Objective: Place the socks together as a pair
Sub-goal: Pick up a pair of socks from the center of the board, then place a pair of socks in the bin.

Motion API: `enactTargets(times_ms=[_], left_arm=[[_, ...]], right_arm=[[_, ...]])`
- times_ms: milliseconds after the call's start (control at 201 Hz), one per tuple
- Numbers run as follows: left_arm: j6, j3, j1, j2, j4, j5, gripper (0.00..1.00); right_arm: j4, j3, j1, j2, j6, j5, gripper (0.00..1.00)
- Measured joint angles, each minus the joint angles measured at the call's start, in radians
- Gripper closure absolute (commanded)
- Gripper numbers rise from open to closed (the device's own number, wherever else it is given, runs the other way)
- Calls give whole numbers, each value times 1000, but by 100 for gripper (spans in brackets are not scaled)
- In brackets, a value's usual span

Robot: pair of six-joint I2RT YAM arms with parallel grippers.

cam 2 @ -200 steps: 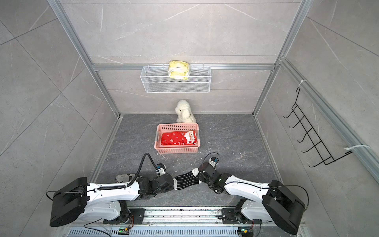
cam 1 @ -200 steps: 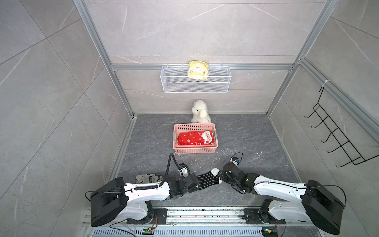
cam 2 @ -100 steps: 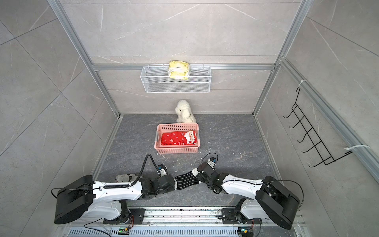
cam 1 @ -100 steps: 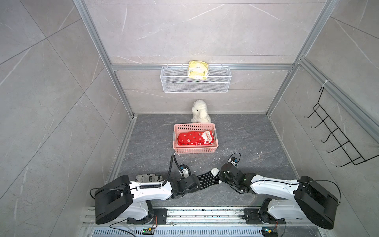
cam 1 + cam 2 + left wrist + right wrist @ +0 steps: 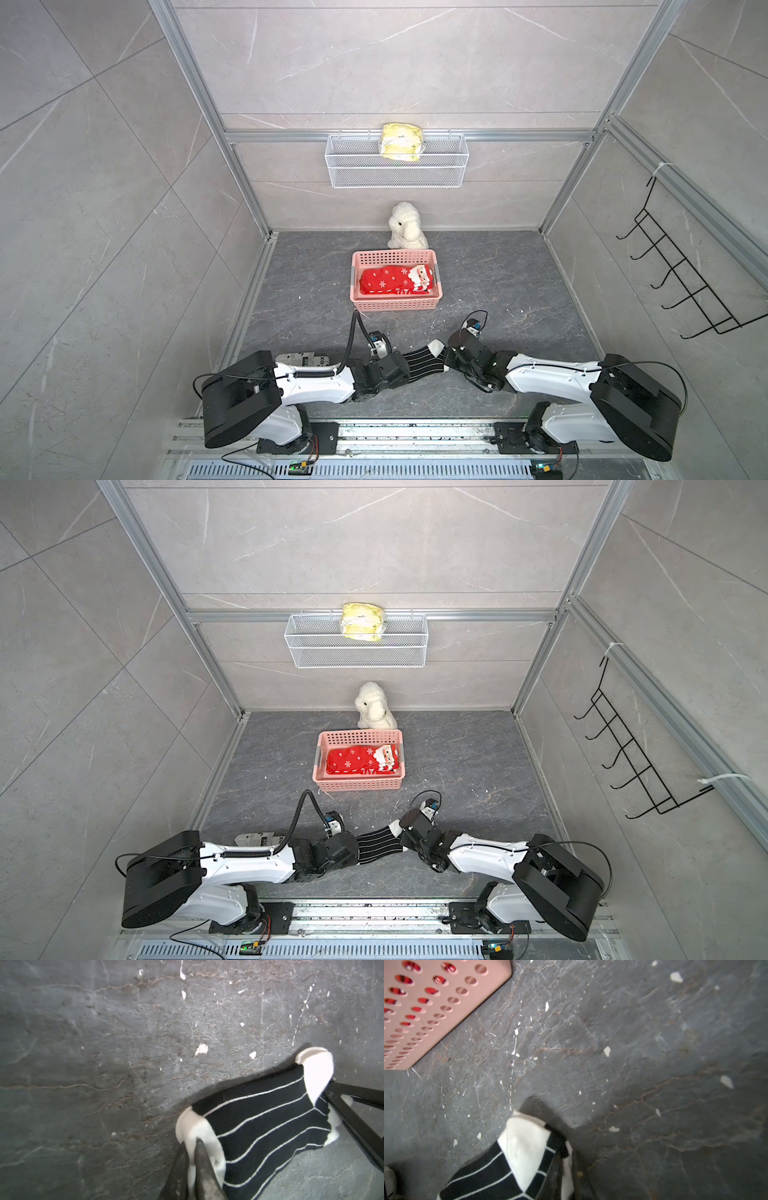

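Wrist views show both jaws clamped on the black striped sock (image 5: 259, 1126); top views hide this.

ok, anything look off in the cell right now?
White flecks litter the dark floor near the pink basket, like chips or debris. A newsprint-patterned item lies half hidden under the left arm. The black striped sock, pinched at each end by the left gripper and right gripper, looks intact.

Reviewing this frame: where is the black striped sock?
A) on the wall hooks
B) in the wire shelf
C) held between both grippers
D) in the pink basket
C: the black striped sock spans from the left gripper to the right gripper, each shut on a white end.
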Motion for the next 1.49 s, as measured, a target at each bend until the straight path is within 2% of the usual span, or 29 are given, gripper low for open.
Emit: enactTargets(times_ms=[25,199,348,592,806,1015,1204,1344,1493], left_arm=[[3,0,0,0,2,0,100],[46,0,0,0,6,3,100],[82,8,0,-19,-23,3,100],[150,110,0,-127,-150,-22,100],[208,155,32,-201,-223,-44,100],[319,243,169,-255,-303,-24,100],[443,383,333,-256,-349,29,100],[525,495,440,-203,-359,80,100],[597,595,546,-71,-349,140,100]], right_arm=[[0,0,-1,0,-4,-1,100],[-11,0,-1,-21,-6,-11,100],[-28,0,-2,-106,-10,-23,100],[-70,5,-2,-241,-10,-31,100],[-114,68,-2,-282,-10,-18,100],[-129,208,-4,-265,-18,17,100],[-106,388,-43,-143,-52,30,100],[-69,509,-95,-7,-63,18,100],[-27,611,-145,134,-82,-10,100]])
